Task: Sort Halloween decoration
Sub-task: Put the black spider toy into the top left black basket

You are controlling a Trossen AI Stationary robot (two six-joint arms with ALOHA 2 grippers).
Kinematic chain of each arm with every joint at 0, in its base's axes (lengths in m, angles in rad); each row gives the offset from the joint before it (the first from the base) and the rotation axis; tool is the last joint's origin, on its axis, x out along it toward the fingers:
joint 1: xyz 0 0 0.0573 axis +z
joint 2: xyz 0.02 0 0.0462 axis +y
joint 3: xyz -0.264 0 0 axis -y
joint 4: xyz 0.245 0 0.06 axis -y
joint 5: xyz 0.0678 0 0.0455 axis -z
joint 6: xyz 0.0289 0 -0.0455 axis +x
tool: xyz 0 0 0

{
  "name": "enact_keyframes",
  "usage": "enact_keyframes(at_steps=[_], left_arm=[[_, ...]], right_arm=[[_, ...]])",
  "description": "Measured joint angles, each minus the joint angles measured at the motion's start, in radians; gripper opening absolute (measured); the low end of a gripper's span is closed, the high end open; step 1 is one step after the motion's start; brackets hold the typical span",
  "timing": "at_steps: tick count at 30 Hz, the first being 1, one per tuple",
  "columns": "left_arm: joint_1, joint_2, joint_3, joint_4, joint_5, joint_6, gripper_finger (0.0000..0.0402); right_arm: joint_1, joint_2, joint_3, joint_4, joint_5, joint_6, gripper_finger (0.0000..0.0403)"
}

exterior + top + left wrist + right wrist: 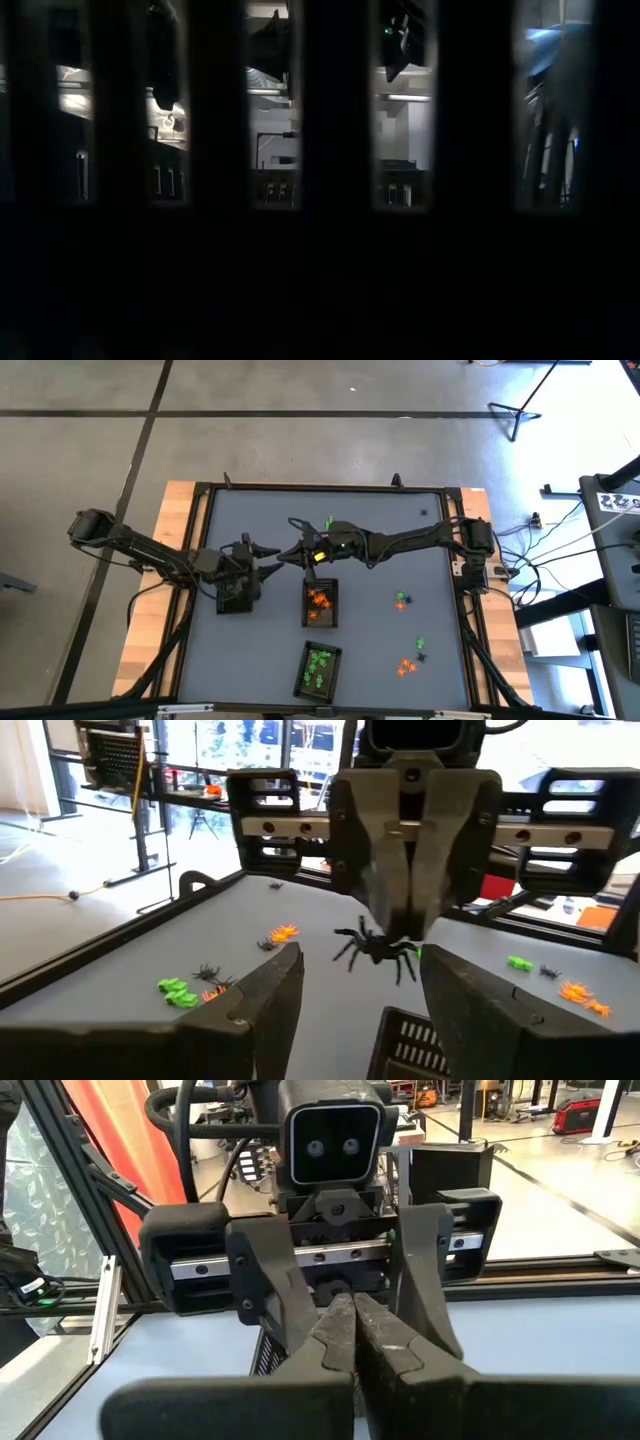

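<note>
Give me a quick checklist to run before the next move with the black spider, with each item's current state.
1. Right gripper pinching the black spider: ok.
2. Left gripper open and facing it: ok.
3. Spider fully between the left fingers: cannot tell.
4. Dark tray below the left gripper: ok.
5. Orange tray and green tray unmixed: ok.
6. All loose trinkets sorted: not ok.

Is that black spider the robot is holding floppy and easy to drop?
The black spider hangs from the shut right gripper, legs splayed and holding their shape, so probably springy, not limp. It looks tiny and light; pinched only at its body, it could slip out easily.
</note>
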Motion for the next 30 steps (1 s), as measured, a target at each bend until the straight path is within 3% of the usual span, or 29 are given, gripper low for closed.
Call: enact_keyframes(at_steps=[10,17,24,30], left_arm=[[0.0,0.0,0.001,-0.008,-0.063,-0.019,0.0163],[0.0,0.0,0.001,-0.029,-0.065,-0.019,0.0103],[0.0,0.0,0.001,-0.043,-0.066,-0.019,0.0015],[0.0,0.0,0.001,-0.049,-0.066,-0.018,0.0001]], right_arm=[[0.0,0.0,0.0,0.0,0.006,0.0,0.0],[0.0,0.0,0.0,0.0,0.006,0.0,0.0],[0.0,-0.001,0.0,0.0,0.0,0.001,0.0],[0.0,-0.002,0.0,-0.004,0.0,0.001,0.0]])
